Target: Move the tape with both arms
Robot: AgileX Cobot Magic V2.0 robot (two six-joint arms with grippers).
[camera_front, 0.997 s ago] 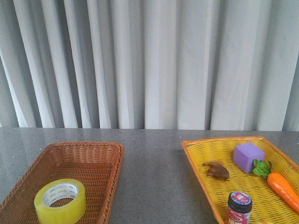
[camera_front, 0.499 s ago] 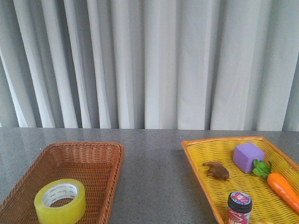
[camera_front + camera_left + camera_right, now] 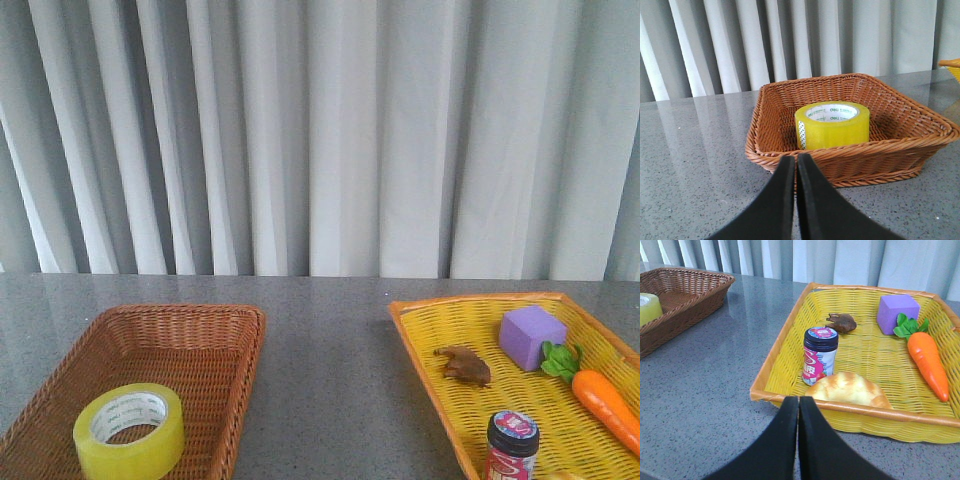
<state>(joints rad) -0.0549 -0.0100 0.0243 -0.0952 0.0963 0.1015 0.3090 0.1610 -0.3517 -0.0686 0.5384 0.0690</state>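
The yellow-green tape roll (image 3: 129, 431) with a white printed core lies flat in the brown wicker basket (image 3: 235, 330) at the front left. It also shows in the left wrist view (image 3: 832, 125), and partly at the edge of the right wrist view (image 3: 648, 308). My left gripper (image 3: 795, 160) is shut and empty, just outside the brown basket's near rim (image 3: 850, 155), short of the tape. My right gripper (image 3: 798, 401) is shut and empty, just outside the yellow basket's rim (image 3: 790, 332). Neither arm shows in the front view.
The yellow basket (image 3: 420, 330) at the right holds a purple cube (image 3: 532, 337), a carrot (image 3: 605, 405), a brown toy (image 3: 463, 364), a dark-lidded jar with pink label (image 3: 512, 445) and a bread roll (image 3: 849, 388). Grey table (image 3: 320, 380) lies between the baskets. White curtains stand behind.
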